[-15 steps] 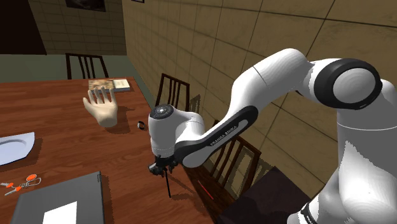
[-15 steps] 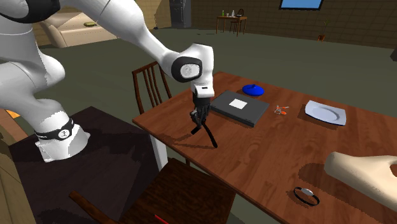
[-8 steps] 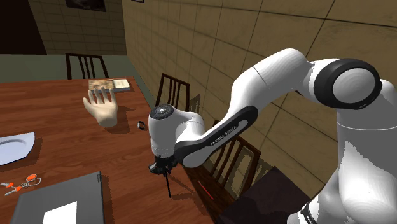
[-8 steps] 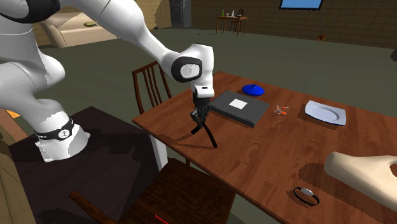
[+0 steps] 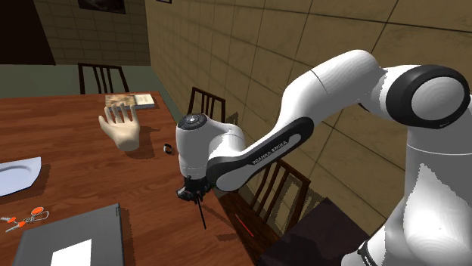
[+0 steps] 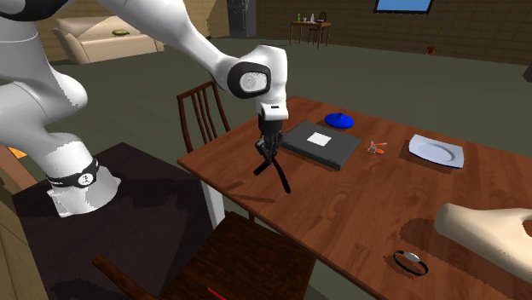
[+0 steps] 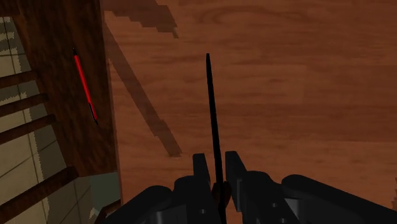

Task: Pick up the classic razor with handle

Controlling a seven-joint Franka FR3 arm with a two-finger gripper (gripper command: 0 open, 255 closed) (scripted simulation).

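Observation:
The razor [image 5: 200, 215] is a thin black thing with a long straight handle. My gripper [image 5: 190, 195] is shut on its upper end and it hangs slanted just over the wooden table [image 5: 76, 174], near the edge by the chairs. From across the table the razor [image 6: 282, 181] slopes down from the gripper [image 6: 268, 157], with a short black piece sticking out the other way. Along the hand, the razor's handle [image 7: 212, 114] runs straight out from between the two fingers [image 7: 201, 167], and the gripper [image 7: 215, 164] clasps it.
A grey closed laptop [image 6: 322, 143] lies just beyond the gripper. Farther off are an orange key bunch [image 6: 375, 147], a white plate [image 6: 436, 151], a blue lid [image 6: 339, 120], a pale model hand [image 5: 121, 130] and a black ring [image 6: 411, 262]. A chair with a red pen [image 7: 84, 86] stands at the table edge.
The fingers closed the last bit on the razor. Arm and gripper have since risen slightly, and the razor has come up off the table with them.

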